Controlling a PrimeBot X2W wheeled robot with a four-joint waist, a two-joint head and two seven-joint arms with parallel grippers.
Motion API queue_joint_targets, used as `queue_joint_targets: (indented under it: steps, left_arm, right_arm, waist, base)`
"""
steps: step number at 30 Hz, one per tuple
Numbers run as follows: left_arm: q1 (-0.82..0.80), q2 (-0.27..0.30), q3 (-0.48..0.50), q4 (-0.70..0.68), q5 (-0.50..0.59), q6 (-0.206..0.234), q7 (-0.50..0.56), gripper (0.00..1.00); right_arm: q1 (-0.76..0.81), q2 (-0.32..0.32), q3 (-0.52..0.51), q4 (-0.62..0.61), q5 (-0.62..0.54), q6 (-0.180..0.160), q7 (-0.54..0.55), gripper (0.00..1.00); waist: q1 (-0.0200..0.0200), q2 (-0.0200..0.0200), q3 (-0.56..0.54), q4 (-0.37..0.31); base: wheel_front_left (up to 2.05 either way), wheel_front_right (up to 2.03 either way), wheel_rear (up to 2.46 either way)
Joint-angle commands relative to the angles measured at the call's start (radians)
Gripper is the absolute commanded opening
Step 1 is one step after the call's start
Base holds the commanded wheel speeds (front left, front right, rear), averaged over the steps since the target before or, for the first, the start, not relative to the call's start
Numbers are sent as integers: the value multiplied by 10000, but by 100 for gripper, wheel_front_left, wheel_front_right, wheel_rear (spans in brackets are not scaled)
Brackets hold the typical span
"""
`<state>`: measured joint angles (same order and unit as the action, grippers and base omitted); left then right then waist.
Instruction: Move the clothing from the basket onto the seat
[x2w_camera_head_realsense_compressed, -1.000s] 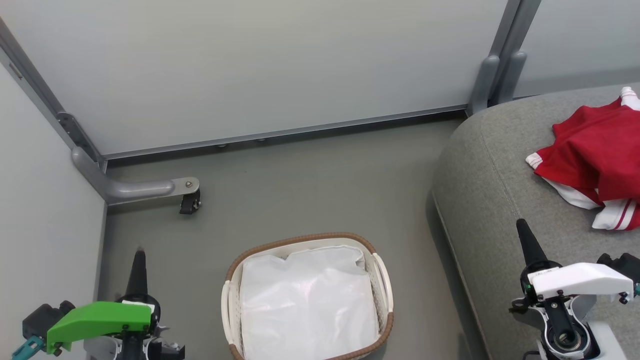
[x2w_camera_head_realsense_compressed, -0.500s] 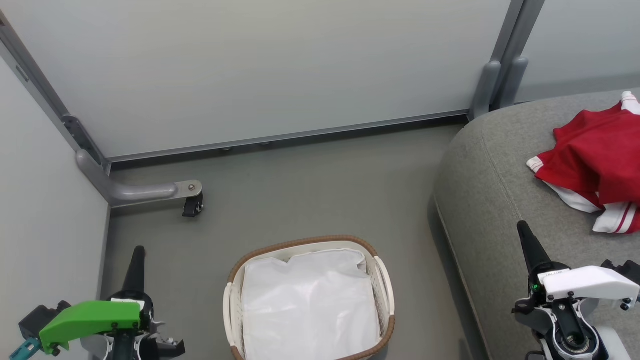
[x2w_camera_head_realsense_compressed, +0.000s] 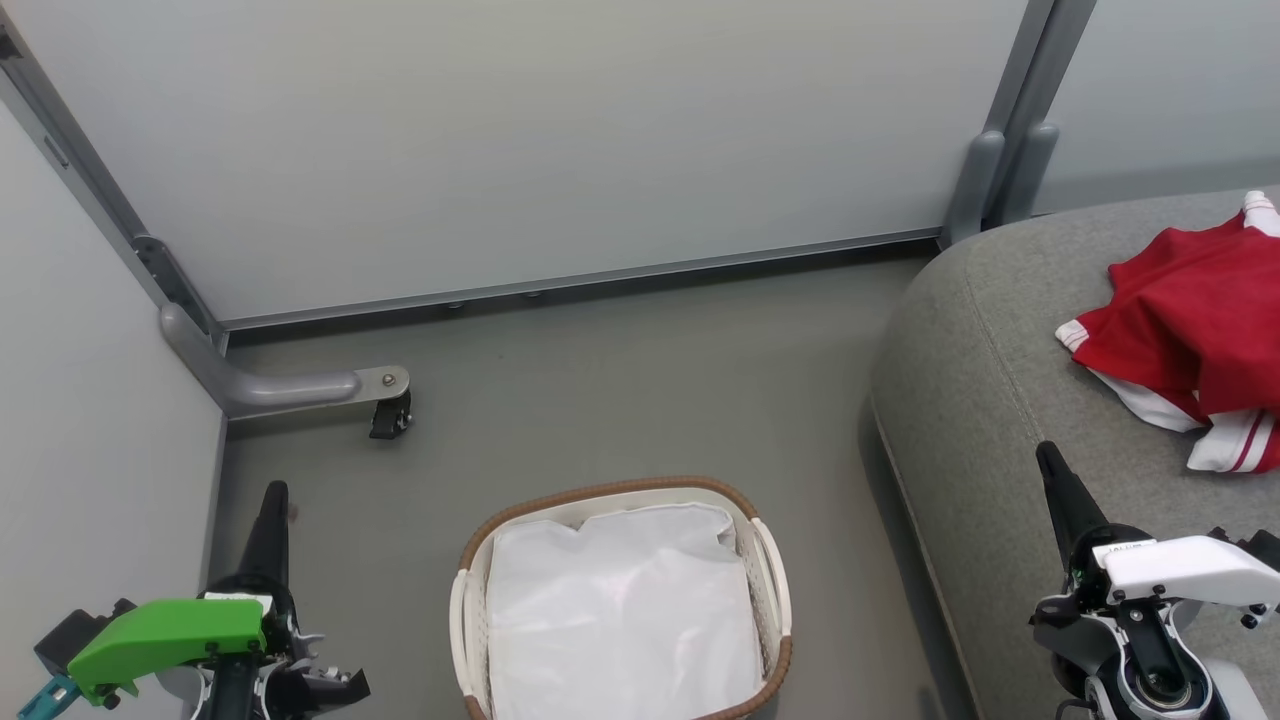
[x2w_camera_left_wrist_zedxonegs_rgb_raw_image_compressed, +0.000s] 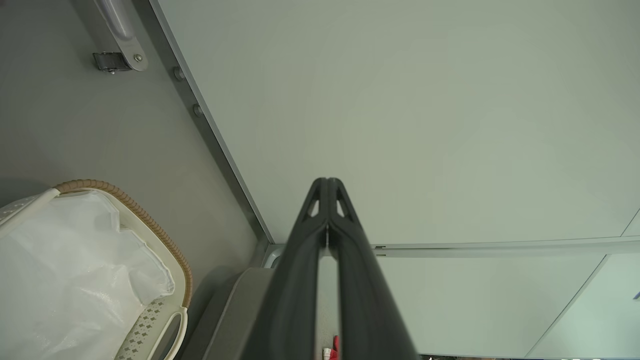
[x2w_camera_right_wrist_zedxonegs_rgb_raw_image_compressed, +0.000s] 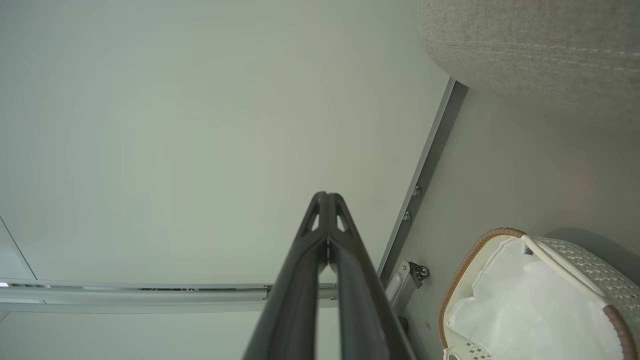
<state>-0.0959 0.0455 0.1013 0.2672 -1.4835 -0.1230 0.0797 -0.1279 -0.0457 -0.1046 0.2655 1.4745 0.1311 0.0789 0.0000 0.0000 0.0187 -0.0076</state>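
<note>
Left of the laundry basket (x2w_camera_head_realsense_compressed: 600, 490), the left gripper (x2w_camera_head_realsense_compressed: 274, 497) is hovering above the floor (x2w_camera_head_realsense_compressed: 600, 380), pointing forward, jaws pressed shut on nothing. Right of the laundry basket, the right gripper (x2w_camera_head_realsense_compressed: 1050, 460) is hovering likewise over the grey sofa (x2w_camera_head_realsense_compressed: 990, 400), where the red clothing (x2w_camera_head_realsense_compressed: 1195, 320) is lying.

Staged lab booth: pale partition panels (x2w_camera_head_realsense_compressed: 560, 140) on caster (x2w_camera_head_realsense_compressed: 390, 418), grey sofa (x2w_camera_head_realsense_compressed: 980, 400).

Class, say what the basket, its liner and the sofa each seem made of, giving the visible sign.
Basket: likely matte cream plastic, going by its perforated walls; brown rim looks woven.
Liner: thin, white, crinkled, slightly glossy sheet; plastic or fabric unclear.
Sofa: grey matte woven upholstery with a stitched seam.
</note>
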Motion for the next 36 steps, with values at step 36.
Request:
queue_joint_targets:
  steps: [36]
  left_arm:
    - [-169, 77, 145, -237, -1308, -113, 380, 0]
  right_arm:
    - [259, -74, -109, -232, 1400, -5, 379, 0]
  waist:
    - [0, 0, -156, 76]
  base:
    - [0, 0, 0]
